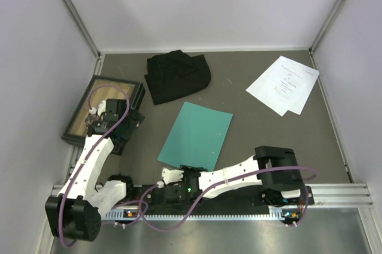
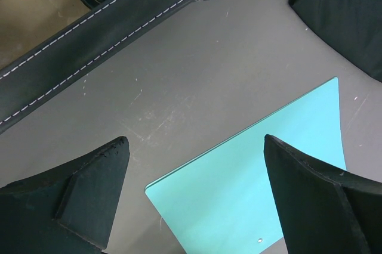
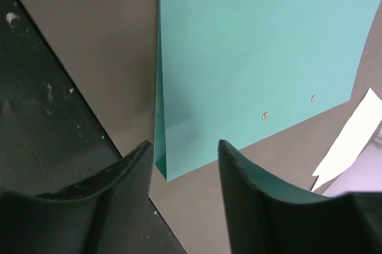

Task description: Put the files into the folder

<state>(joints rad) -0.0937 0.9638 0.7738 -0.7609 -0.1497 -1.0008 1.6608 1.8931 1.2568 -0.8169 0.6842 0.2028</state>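
The teal-green folder [image 1: 196, 136] lies closed and flat in the middle of the table. The files, two overlapping white sheets [image 1: 283, 84], lie at the far right, apart from it. My left gripper [image 1: 132, 121] is open and empty beside the tray, left of the folder. In the left wrist view [image 2: 196, 141] a folder corner [image 2: 239, 188] lies between its fingers. My right gripper [image 1: 171, 174] is open and empty at the folder's near right corner. In the right wrist view [image 3: 184, 143] that corner [image 3: 256, 45] sits between the fingers. A sheet corner [image 3: 352, 141] shows at right.
A dark-framed wooden tray [image 1: 101, 108] stands at the left, its stitched frame [image 2: 119, 21] close to my left gripper. A black cloth [image 1: 178, 75] lies at the back centre, also in the left wrist view [image 2: 346, 9]. White walls enclose the table on three sides.
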